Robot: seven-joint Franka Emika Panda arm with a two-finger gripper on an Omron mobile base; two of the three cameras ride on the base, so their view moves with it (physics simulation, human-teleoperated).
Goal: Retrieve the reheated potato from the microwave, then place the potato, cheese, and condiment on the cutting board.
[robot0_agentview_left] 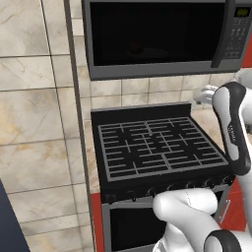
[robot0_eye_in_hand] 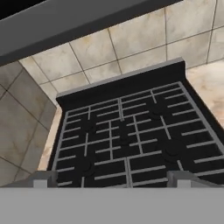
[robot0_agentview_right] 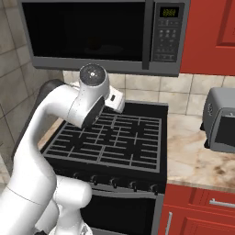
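in the left base view the microwave [robot0_agentview_left: 162, 37] is hanging above the stove [robot0_agentview_left: 157, 147], its dark glass door shut and its vertical handle and keypad sitting at the right end. a faint reddish-brown smudge is showing through the glass, too dim to name. the white arm [robot0_agentview_left: 231, 128] is rising along the right edge, bending over the right side of the stove's grate.

in the right base view the microwave [robot0_agentview_right: 105, 34] is again sitting closed over the stove [robot0_agentview_right: 110, 137], beside a red cabinet [robot0_agentview_right: 209, 36] on the right. the arm [robot0_agentview_right: 69, 110] is arching up from the lower left, its wrist hanging over the back left of the grate, level with the microwave's lower edge. a grey toaster oven [robot0_agentview_right: 220, 119] is standing on the marble counter [robot0_agentview_right: 193, 160] to the right of the stove.

in the hand view the camera is looking down on the stove's grate [robot0_eye_in_hand: 127, 135] with the tiled wall [robot0_eye_in_hand: 118, 48] behind it and the underside of the microwave [robot0_eye_in_hand: 65, 22] crossing the top. the gripper [robot0_eye_in_hand: 111, 180] is standing spread wide, its two fingertips [robot0_eye_in_hand: 41, 179] far apart at the bottom, pinching nothing, hovering above the front of the grate.
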